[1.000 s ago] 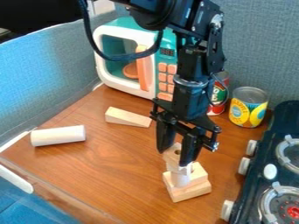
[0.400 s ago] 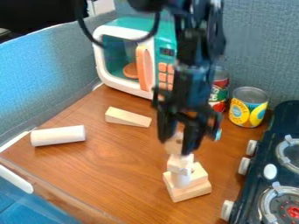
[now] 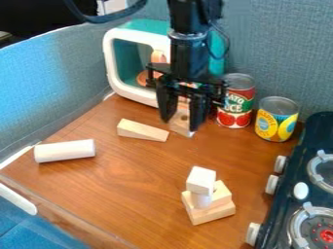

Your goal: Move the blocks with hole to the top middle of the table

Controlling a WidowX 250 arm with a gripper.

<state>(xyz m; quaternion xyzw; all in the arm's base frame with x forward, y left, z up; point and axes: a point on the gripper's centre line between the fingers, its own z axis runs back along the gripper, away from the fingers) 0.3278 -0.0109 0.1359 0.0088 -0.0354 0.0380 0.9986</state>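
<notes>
Behind the wooden tabletop (image 3: 120,187) stands a toy microwave (image 3: 116,73); before its right side, the gripper (image 3: 180,125) clasps the holed wooden block (image 3: 181,125), long axis roughly along the fingers, so lowering probably needs little turning.

The pale block with a round hole (image 3: 182,121), the pale wedge block (image 3: 141,131) and the stepped pale block (image 3: 209,208) look like smooth, matt bare wood, and the off-white cylinder (image 3: 64,151) looks smooth and matt too. The reddish-brown tabletop (image 3: 123,185) has a wood-grain surface with a soft sheen. The grey-blue partition panels (image 3: 48,87) look like rough woven cloth, while the round yellow-labelled can (image 3: 277,119) shows shiny bare metal at its rim.
</notes>
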